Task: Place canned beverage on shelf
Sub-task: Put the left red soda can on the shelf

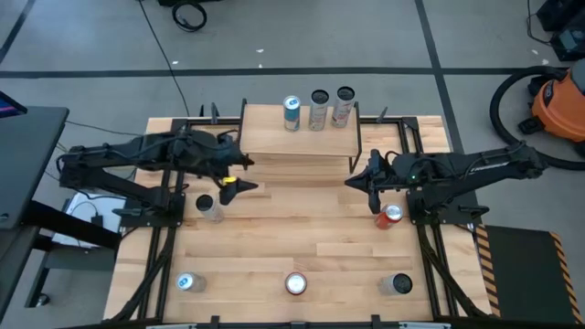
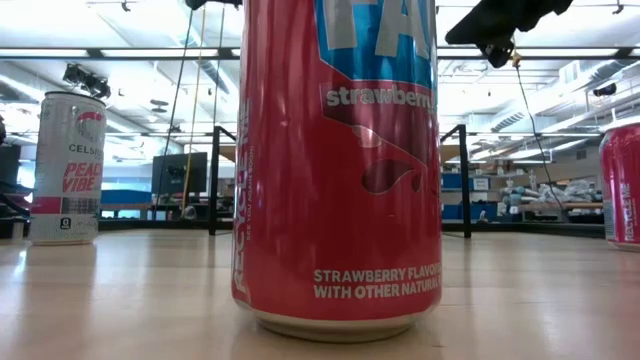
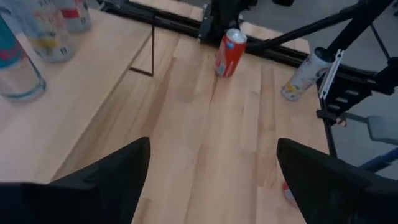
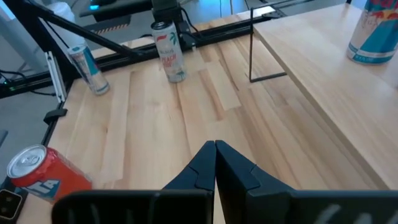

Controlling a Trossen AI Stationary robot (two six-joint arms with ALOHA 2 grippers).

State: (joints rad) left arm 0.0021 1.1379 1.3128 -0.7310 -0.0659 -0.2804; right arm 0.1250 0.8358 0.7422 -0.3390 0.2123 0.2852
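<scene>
The shelf (image 1: 297, 139), a light wooden board on thin black legs, stands at the table's far middle. Three cans (image 1: 318, 109) stand upright on its far edge. My left gripper (image 1: 241, 177) hovers just off the shelf's near left corner, open and empty; its own view shows the fingers wide apart (image 3: 211, 180) over bare table. My right gripper (image 1: 353, 181) hovers off the shelf's near right corner, shut and empty (image 4: 216, 163). A red can (image 1: 391, 215) stands on the table beside the right arm, also in the left wrist view.
A silver can (image 1: 208, 207) stands on the table near the left arm. Three more cans stand along the near edge, at the left (image 1: 189, 282), the middle (image 1: 295, 284) and the right (image 1: 397, 284). The middle one, a red strawberry can (image 2: 340, 170), fills the low view.
</scene>
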